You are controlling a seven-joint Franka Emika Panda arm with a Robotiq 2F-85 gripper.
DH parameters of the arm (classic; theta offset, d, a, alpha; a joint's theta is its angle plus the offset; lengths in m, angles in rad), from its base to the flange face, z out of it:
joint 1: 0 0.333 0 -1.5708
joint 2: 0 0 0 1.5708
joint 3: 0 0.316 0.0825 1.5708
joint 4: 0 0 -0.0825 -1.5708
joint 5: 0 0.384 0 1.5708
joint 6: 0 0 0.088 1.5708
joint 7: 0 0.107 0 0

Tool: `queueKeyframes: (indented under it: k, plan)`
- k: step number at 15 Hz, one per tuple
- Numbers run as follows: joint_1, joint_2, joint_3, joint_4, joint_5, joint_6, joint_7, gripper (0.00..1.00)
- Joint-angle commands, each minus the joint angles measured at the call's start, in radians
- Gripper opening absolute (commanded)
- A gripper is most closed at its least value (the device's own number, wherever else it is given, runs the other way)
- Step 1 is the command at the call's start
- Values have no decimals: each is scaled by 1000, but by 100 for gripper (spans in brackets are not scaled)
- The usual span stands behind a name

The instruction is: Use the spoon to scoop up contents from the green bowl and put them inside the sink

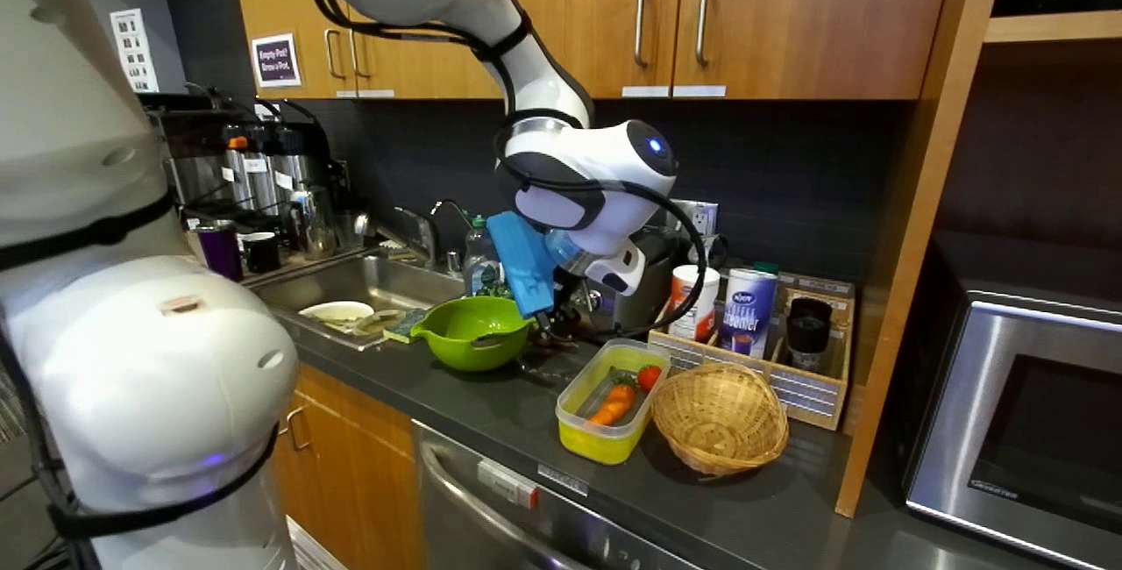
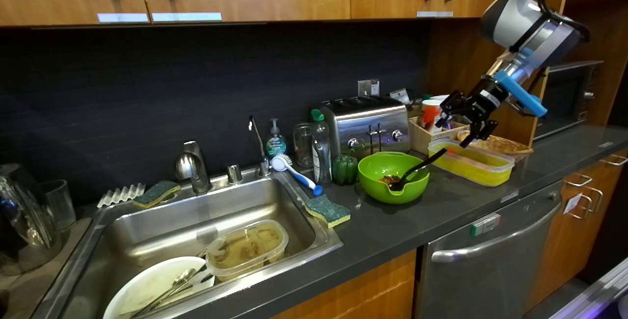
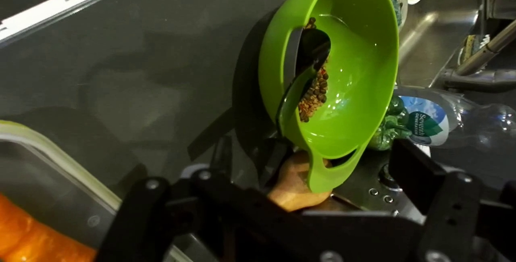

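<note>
The spoon [image 2: 417, 167], black here, leans in the green bowl [image 2: 386, 195], its long handle rising over the rim towards my gripper [image 2: 452, 133]. Brown and reddish bits [image 3: 316, 96] lie at the bottom of the bowl, partly covered by the spoon's head [image 3: 313, 46] in the wrist view. My gripper's jaws stand wide apart there, with nothing held between them; the bowl's handle end shows beyond the gap. In an exterior view the fingers hang just above the upper end of the spoon handle; contact cannot be made out. The sink [image 2: 162, 225] lies on the bowl's far side from my gripper.
A lime container [image 2: 478, 174] with a carrot [image 1: 615, 403] and a wicker basket [image 1: 720, 421] stand beside the bowl. Behind are a toaster [image 2: 370, 127], bottle [image 2: 321, 149] and green pepper [image 2: 345, 168]. A sponge [image 2: 327, 210] lies by the sink, which holds dishes. A blue piece [image 2: 521, 94] sits on my wrist.
</note>
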Motion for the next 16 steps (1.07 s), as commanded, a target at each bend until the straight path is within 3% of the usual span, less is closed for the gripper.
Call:
queueKeyframes:
  k: [1, 13, 16]
  plan:
    - [-18, 60, 49, 57, -27, 13, 49, 100]
    - [-16, 92, 111, 108, -161, -26, 197, 100]
    - [-17, 97, 108, 120, -215, -90, 219, 100]
